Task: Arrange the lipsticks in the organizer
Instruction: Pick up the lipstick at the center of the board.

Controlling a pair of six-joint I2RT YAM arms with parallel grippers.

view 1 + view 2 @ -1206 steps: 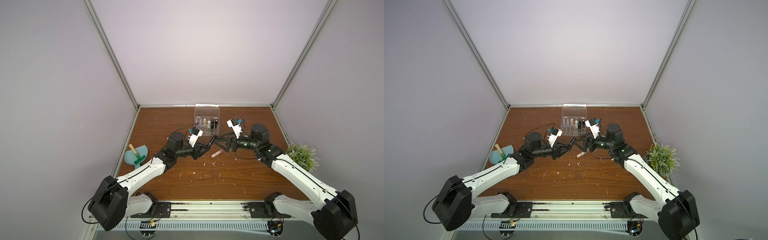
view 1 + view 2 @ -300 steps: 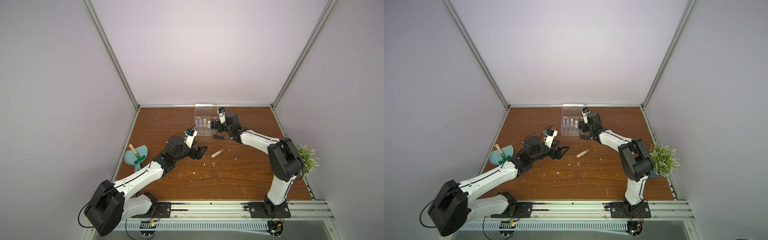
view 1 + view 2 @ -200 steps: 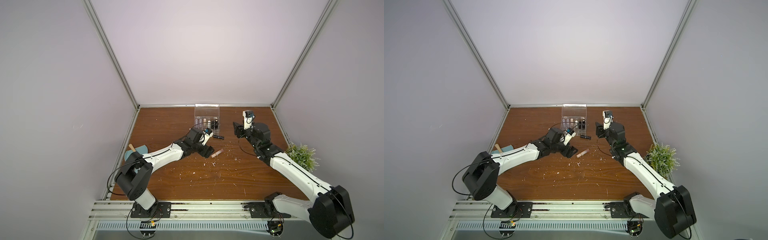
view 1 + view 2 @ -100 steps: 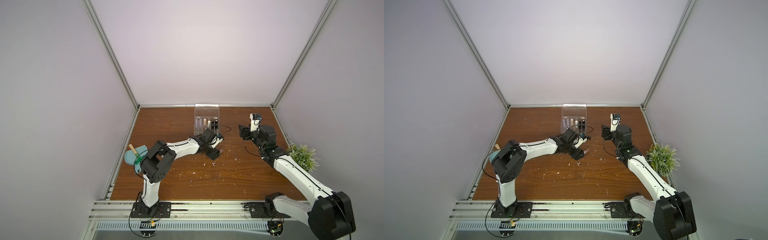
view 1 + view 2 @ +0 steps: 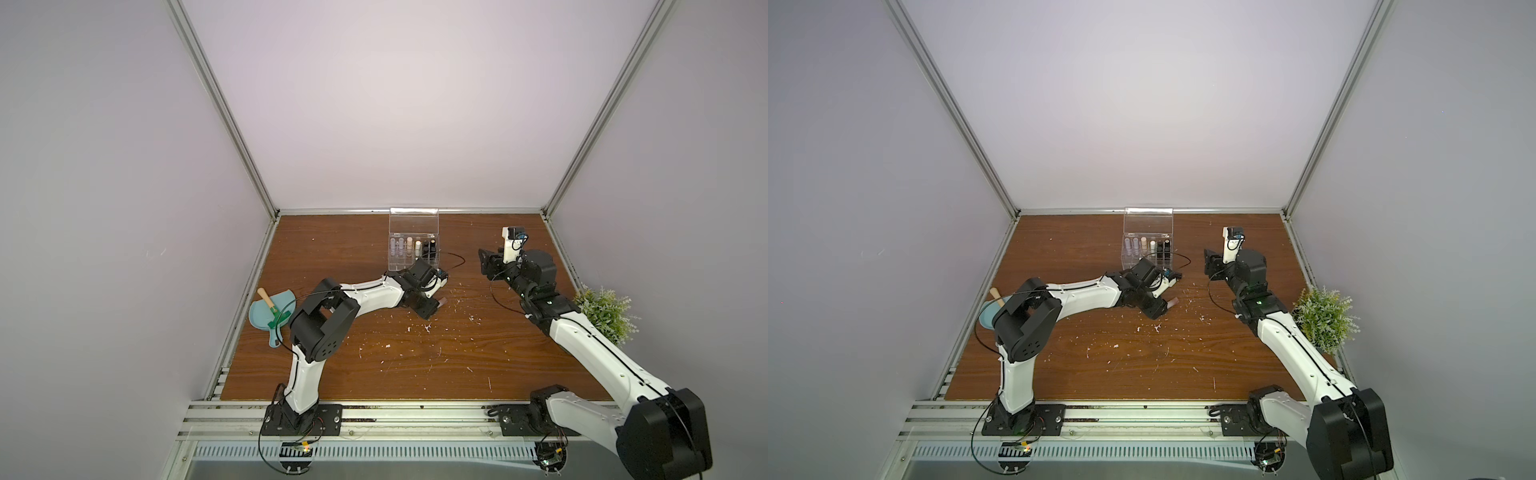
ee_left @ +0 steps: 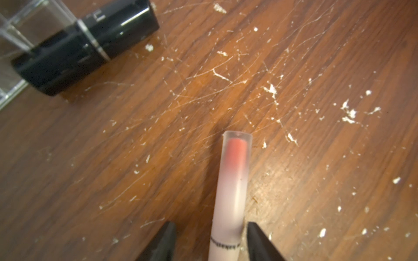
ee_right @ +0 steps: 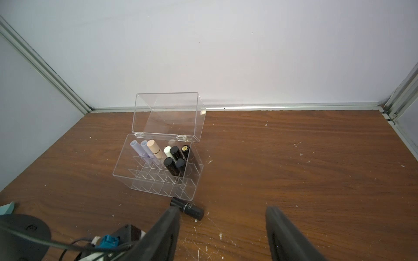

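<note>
Centrally, the left gripper (image 6: 211, 240) is down at the scratched brown wooden tabletop (image 6: 316, 67). Its two black fingers stand either side of a frosted pale-pink cylindrical lipstick tube (image 6: 233, 180) lying flat on the wood. One finger sits just beside the tube wall and the opposite one shows a clear gap, so the jaws are partly spread and not pinching.

Step in hand, as judged: pick-up of this loose tube. The next move calls for closing squarely across the barrel (a smooth round tube may roll out of a skewed pinch), then lifting it and turning it upright over an empty cell.

In a top view the tube's protruding end (image 5: 1173, 303) lies mid-frame, just below the clear acrylic gridded organizer (image 5: 398, 262), whose lid stands raised. A glossy black lipstick (image 7: 187, 208) lies on its side at the organizer's front corner, touching it or just beside it, near the left gripper but apart from it.

Several upright lipsticks (image 7: 153, 149) (lilac, beige, white, black) fill the organizer's back rows; the front cells are bare.

The right gripper (image 7: 222, 226) hangs with fingers widely spread and empty, at the right of mid-frame in a top view (image 5: 484, 261), apart from the organizer.
</note>
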